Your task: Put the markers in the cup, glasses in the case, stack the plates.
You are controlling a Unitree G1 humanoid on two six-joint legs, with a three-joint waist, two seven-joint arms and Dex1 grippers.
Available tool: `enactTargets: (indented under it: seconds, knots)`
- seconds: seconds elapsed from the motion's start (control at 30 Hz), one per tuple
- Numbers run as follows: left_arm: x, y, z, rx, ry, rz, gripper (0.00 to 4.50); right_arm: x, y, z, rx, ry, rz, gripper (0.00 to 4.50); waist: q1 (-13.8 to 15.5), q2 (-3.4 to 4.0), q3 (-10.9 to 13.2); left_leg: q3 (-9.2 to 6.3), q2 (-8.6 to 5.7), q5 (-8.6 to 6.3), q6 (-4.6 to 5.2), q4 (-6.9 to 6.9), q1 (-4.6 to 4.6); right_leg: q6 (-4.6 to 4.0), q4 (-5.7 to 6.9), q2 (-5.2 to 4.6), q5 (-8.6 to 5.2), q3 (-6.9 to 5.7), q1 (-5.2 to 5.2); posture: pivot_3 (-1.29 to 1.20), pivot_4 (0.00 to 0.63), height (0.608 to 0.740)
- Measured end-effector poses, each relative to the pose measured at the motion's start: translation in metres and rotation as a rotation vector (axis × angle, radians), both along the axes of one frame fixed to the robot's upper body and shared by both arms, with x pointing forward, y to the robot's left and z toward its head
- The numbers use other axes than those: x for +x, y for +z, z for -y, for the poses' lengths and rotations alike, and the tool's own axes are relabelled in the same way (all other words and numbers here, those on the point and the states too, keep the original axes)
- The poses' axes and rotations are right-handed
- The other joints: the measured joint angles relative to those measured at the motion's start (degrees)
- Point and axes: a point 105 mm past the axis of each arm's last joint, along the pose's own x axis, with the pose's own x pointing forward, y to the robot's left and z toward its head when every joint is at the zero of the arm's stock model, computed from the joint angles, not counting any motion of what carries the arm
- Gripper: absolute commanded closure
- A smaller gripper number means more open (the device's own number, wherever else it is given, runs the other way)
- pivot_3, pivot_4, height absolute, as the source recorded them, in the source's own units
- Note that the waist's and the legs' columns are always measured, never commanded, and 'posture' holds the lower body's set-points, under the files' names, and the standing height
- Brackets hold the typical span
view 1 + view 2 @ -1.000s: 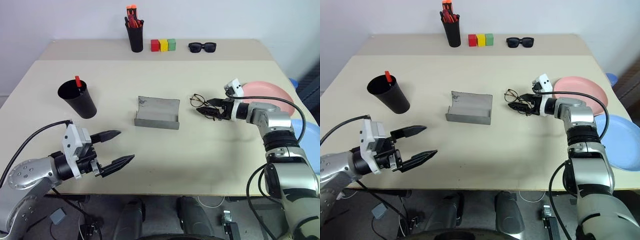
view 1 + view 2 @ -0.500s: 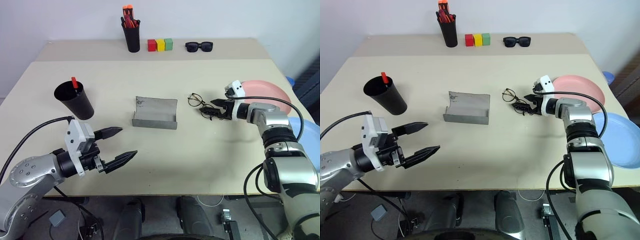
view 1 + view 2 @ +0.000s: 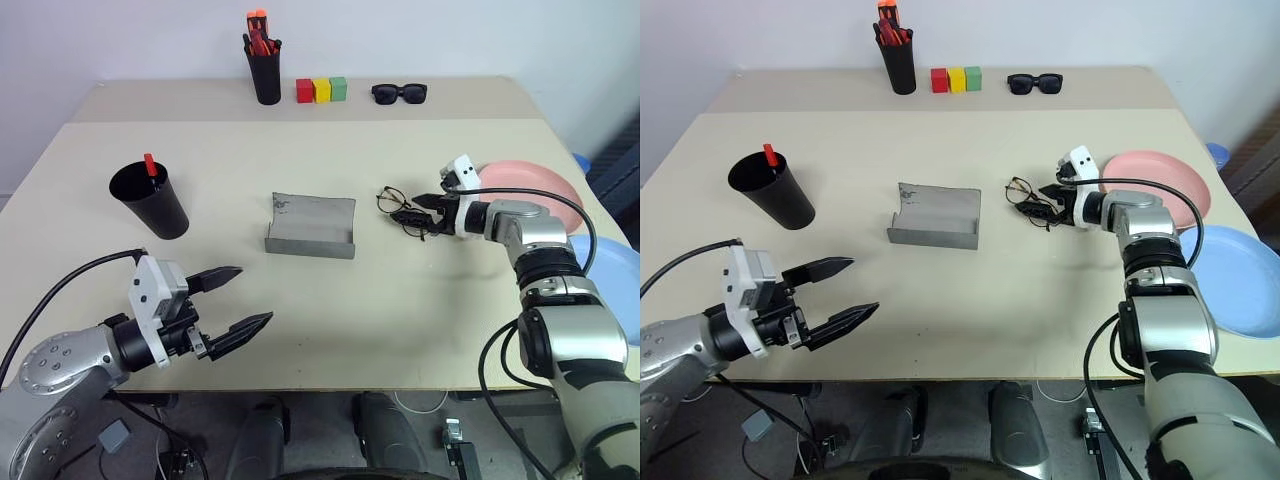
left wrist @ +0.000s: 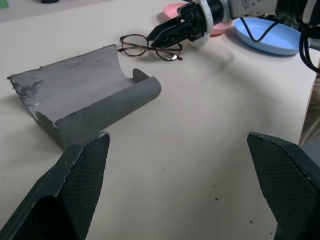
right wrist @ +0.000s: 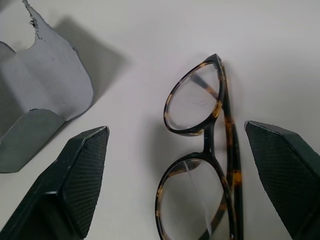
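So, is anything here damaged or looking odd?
Yes. The case lies open on the table, and one corner of its lid is ragged and torn. Nothing else stands out.

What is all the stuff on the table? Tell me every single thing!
marker: 1, black with red cap, in the cup
cup: 1, black, left side
case: 1, grey, open, middle
glasses: 1, dark frame, right of case
plates: 2, pink and blue, right edge
pen holder: 1, black, back
blocks: 3, red, yellow, green, back
sunglasses: 1, black, back
left gripper: open, near front
right gripper: open, at glasses
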Motion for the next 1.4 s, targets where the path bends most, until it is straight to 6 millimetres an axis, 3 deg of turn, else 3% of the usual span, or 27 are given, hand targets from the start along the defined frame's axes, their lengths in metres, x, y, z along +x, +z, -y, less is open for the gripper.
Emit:
enactTargets:
  seconds: [0.2, 0.9, 1.0, 1.13, 1.4]
  knots:
    - [-0.001, -0.001, 0.000, -0.005, 0.015, 0.002, 0.00, 0.002, 0.000, 0.000, -0.017, -0.001, -0.001, 4.45, -0.01, 0.01, 0.00, 0.00, 0.00, 0.00, 0.00, 0.00, 0.00, 0.00, 0.00, 0.00, 0.00, 0.00, 0.00, 0.00, 0.150, 0.740]
    - [-0.002, -0.004, -0.003, -0.002, 0.023, 0.034, 0.00, 0.001, 0.003, 0.005, -0.072, 0.023, 0.023, 4.45, 0.03, 0.01, 0.00, 0.00, 0.00, 0.00, 0.00, 0.01, 0.00, -0.02, 0.00, 0.00, -0.01, 0.00, 0.01, 0.00, 0.150, 0.740]
    - [-0.002, -0.004, -0.003, 0.002, 0.023, 0.042, 0.00, 0.000, 0.004, 0.010, -0.098, 0.025, 0.026, 3.67, 0.02, 0.01, 0.00, 0.00, 0.00, 0.00, 0.00, 0.01, 0.00, -0.04, 0.00, 0.00, -0.02, 0.00, 0.01, 0.00, 0.150, 0.740]
    - [-0.001, -0.005, -0.003, 0.000, 0.025, 0.046, 0.00, 0.000, 0.003, 0.012, -0.130, 0.027, 0.031, 1.71, -0.04, 0.01, 0.00, 0.00, 0.00, 0.00, 0.00, 0.00, 0.00, -0.03, 0.00, 0.00, -0.01, 0.00, 0.00, 0.00, 0.150, 0.740]
    - [0.000, -0.005, 0.001, -0.008, 0.030, 0.045, 0.00, 0.003, 0.008, 0.012, -0.154, 0.018, 0.033, 1.71, 0.00, 0.01, 0.01, 0.00, 0.00, 0.00, 0.00, 0.01, 0.00, -0.01, 0.00, 0.00, -0.01, 0.00, 0.00, 0.00, 0.150, 0.740]
